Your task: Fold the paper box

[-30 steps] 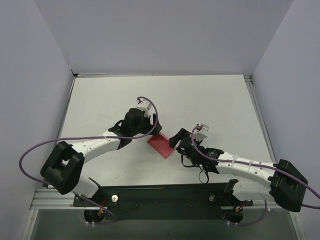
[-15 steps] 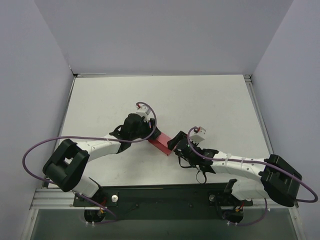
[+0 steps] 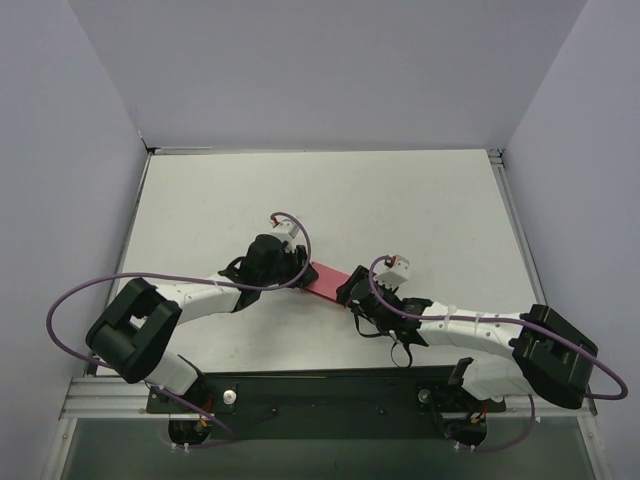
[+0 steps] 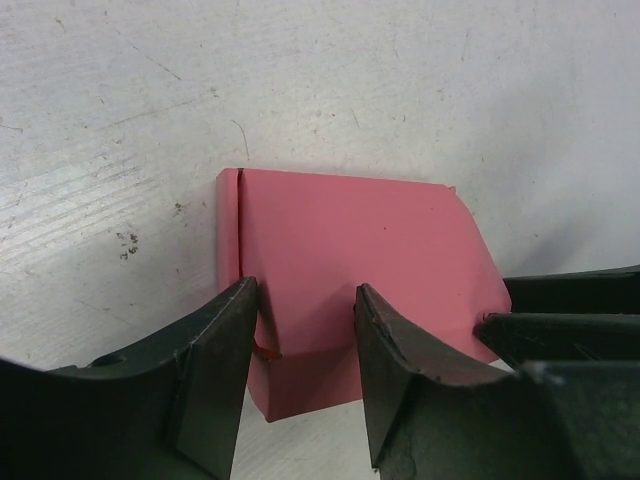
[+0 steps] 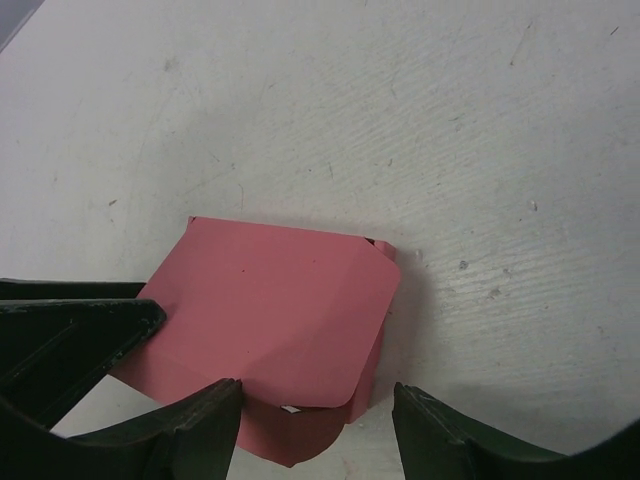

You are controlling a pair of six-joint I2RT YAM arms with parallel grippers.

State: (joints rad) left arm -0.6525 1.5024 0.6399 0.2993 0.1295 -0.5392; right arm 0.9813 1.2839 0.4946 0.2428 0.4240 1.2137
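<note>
Top view first: the paper box (image 3: 326, 281) is seen lying low on the white table (image 3: 420, 200), toward the near middle. It's sandwiched between the left gripper (image 3: 301, 270) at one end and the right gripper (image 3: 349, 291) at the other. It's probably being hemmed in from both ends so it can't skate away while a flap gets worked, but that's only a guess. Both sets of fingers are buried under the wrist bodies here, so how far open they are can't be told from this angle.

Left wrist view: the left gripper (image 4: 305, 300) is parted a moderate way. The near edge of the paper box (image 4: 350, 225) is straddled by it rather than pinched, as far as can be made out. A crease is seen down the card's left side, and a flap is tucked low at the near corner. The right gripper (image 4: 565, 320) is poking in from the right, at the card's edge. Actual contact under the fingertips is hidden.

Right wrist view: the right gripper (image 5: 315, 397) is spread wider, with nothing clamped. The paper box (image 5: 270, 300) sits just ahead of the gap, a rounded flap curled under its near edge. The left gripper (image 5: 75, 330) is seen against the left corner. Whatever's beneath the top panel can't be seen.
</note>
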